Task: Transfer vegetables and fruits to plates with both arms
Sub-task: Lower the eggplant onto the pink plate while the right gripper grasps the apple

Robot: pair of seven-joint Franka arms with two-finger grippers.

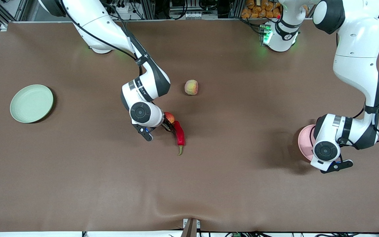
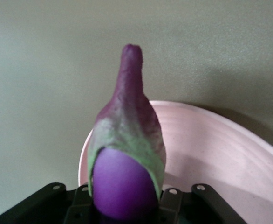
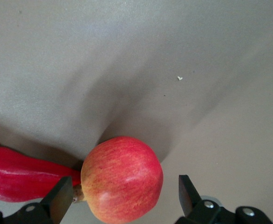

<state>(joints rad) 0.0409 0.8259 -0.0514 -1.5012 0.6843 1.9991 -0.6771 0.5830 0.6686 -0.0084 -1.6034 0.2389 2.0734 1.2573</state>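
Note:
My left gripper (image 2: 125,207) is shut on the purple eggplant (image 2: 127,140), which hangs just over the pink plate (image 2: 229,149) at the left arm's end of the table (image 1: 304,141). In the front view the left arm's wrist (image 1: 325,150) hides the eggplant. In mid-table my right gripper (image 3: 124,186) stands open around the red apple (image 3: 122,179), one finger on each side, and there is a gap at one finger. The red chili pepper (image 1: 179,133) lies touching the apple (image 1: 169,117), on its side nearer the front camera. The peach (image 1: 191,87) sits farther from the front camera.
The pale green plate (image 1: 31,103) lies bare at the right arm's end of the brown table (image 1: 110,184). A fold in the cloth rises near the table's front edge (image 1: 163,200). Both arm bases stand along the edge farthest from the front camera.

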